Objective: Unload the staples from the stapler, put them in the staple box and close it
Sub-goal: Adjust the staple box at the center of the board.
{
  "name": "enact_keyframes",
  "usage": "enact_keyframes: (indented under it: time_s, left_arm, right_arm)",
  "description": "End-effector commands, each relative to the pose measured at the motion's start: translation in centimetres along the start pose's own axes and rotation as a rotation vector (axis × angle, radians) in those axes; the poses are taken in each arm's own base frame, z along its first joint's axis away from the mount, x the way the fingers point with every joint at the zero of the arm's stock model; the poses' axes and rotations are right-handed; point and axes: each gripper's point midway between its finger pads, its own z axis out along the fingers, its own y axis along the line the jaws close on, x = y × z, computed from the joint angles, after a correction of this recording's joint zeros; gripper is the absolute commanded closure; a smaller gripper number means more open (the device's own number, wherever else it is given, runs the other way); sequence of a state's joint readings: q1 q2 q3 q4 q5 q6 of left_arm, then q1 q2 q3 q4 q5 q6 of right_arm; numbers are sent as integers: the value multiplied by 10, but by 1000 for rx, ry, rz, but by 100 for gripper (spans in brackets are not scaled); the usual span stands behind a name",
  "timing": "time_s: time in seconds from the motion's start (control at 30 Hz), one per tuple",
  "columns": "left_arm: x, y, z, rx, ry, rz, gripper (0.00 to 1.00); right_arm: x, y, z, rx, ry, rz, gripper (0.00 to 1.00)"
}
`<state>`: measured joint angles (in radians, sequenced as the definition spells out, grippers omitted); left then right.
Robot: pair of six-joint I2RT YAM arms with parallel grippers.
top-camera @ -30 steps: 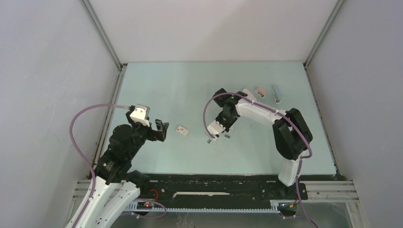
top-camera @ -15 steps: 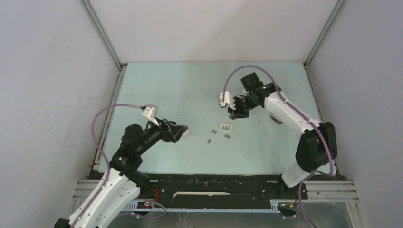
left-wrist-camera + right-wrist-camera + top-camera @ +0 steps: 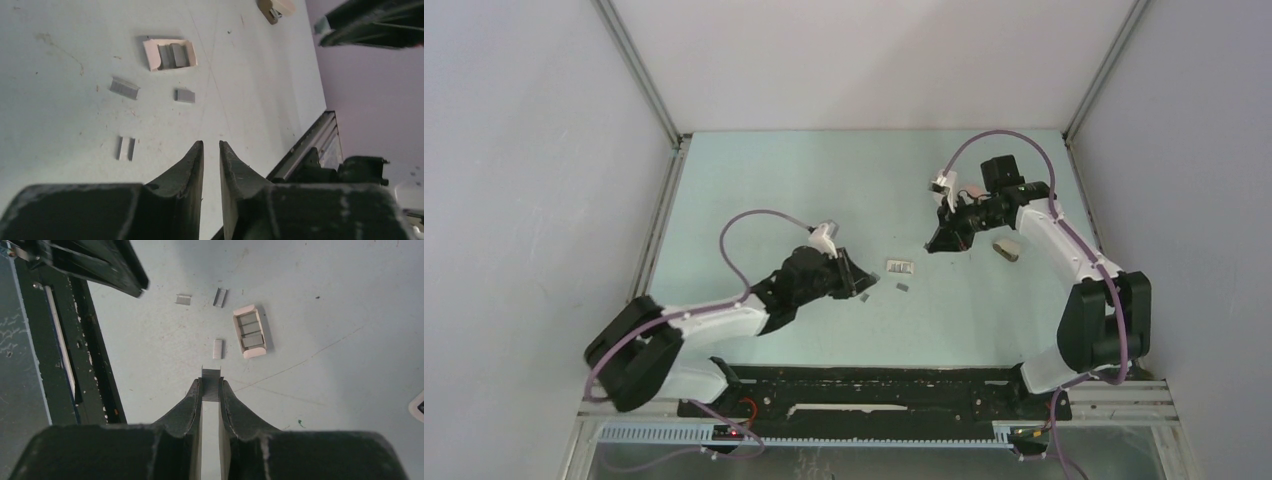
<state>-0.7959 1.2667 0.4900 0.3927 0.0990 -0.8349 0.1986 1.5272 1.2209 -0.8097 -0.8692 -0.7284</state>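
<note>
Loose staples lie at the table's middle: short grey strips (image 3: 902, 287) (image 3: 124, 88) (image 3: 185, 95) (image 3: 126, 148) beside a small open card box (image 3: 898, 266) (image 3: 170, 54) with two more strips in it. My right gripper (image 3: 939, 243) (image 3: 211, 381) hangs above the table to their right, shut on one staple strip (image 3: 211, 374) that sticks out past its fingertips. My left gripper (image 3: 862, 280) (image 3: 211, 142) is low over the table just left of the loose strips, its jaws a narrow gap apart with only bare table between them. A small beige stapler (image 3: 1007, 249) (image 3: 276, 7) lies right of the right gripper.
The table's near edge with the black rail (image 3: 874, 380) (image 3: 95, 390) runs well away from the left gripper, with bare table between. In the right wrist view the left gripper's black body (image 3: 95, 260) shows at top left, near two strips (image 3: 183, 299) (image 3: 220, 297).
My left arm swung from the left side to the table's middle and its jaws closed from wide to a narrow gap. My right arm moved back and right, still gripping a staple strip.
</note>
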Motion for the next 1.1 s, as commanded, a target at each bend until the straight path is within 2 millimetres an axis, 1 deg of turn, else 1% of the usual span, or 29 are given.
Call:
enact_keyframes:
  time_s: [0.0,0.17,0.27,0.33,0.47,0.67,0.83,1.07]
  left_arm:
    - [-39,-37,32,54,-105,-59,79]
    - [-30,-30,68,14,-44,-65,85]
    - [-23,-18,83,-50,-10,-75,87]
    - [-19,-13,89,-80,7,-78,91]
    - [-5,-5,97,-128,46,-68,96]
    - [16,12,106,-183,97,-73,97]
    - [15,29,114,-253,77,-58,97]
    - [10,50,120,-352,57,-48,96]
  right_arm:
    - [-19,6,-8,-5,-76,-13,88]
    - [-20,7,-10,-7,-79,-24,88]
    - [-20,8,-11,-4,-79,-28,88]
    - [-20,7,-13,1,-83,-27,88]
    - [-19,6,-14,2,-85,-26,88]
    - [-17,5,-13,-3,-80,-22,88]
    - [-17,5,-14,-2,-81,-24,88]
    - [-17,6,-14,-2,-82,-32,88]
